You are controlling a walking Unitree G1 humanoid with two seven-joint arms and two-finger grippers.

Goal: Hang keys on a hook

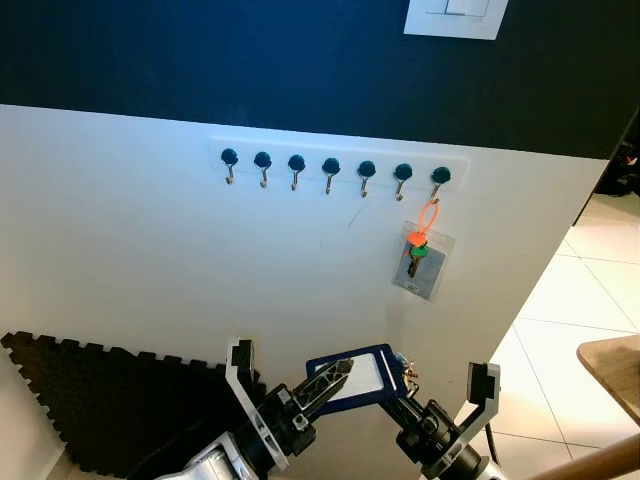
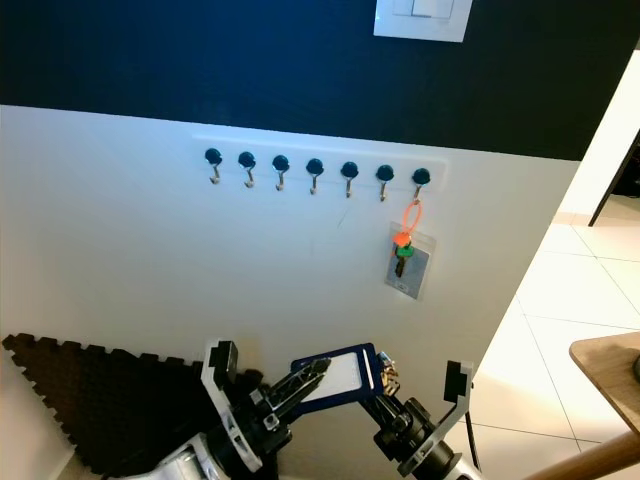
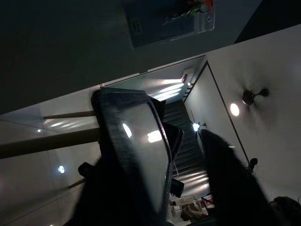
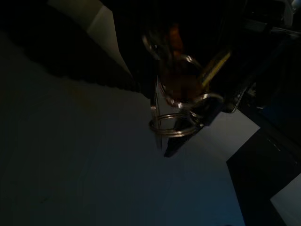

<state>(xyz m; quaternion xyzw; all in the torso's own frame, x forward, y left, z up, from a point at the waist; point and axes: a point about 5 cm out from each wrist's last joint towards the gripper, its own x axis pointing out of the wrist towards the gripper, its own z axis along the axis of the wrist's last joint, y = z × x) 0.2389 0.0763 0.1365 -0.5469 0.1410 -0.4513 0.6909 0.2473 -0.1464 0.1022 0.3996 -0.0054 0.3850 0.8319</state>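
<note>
A white rail (image 1: 340, 160) on the wall carries a row of several dark-knobbed hooks. From the rightmost hook (image 1: 439, 178) an orange loop with a green-capped key and a clear tag (image 1: 420, 262) hangs. Low in front, a blue-framed white tag (image 1: 362, 375) with a small bunch of keys (image 1: 406, 373) is held up between my arms. My left gripper (image 1: 292, 362) is open, its inner finger (image 1: 325, 385) touching the tag's left edge. My right gripper (image 1: 440, 385) is open too, its inner finger under the tag and keys. A key ring (image 4: 173, 125) dangles in the dark right wrist view.
A black foam mat (image 1: 110, 400) leans against the wall at lower left. A white light switch (image 1: 455, 15) sits on the dark upper wall. The wall ends at right, with tiled floor (image 1: 580, 300) and a wooden table corner (image 1: 615, 370) beyond.
</note>
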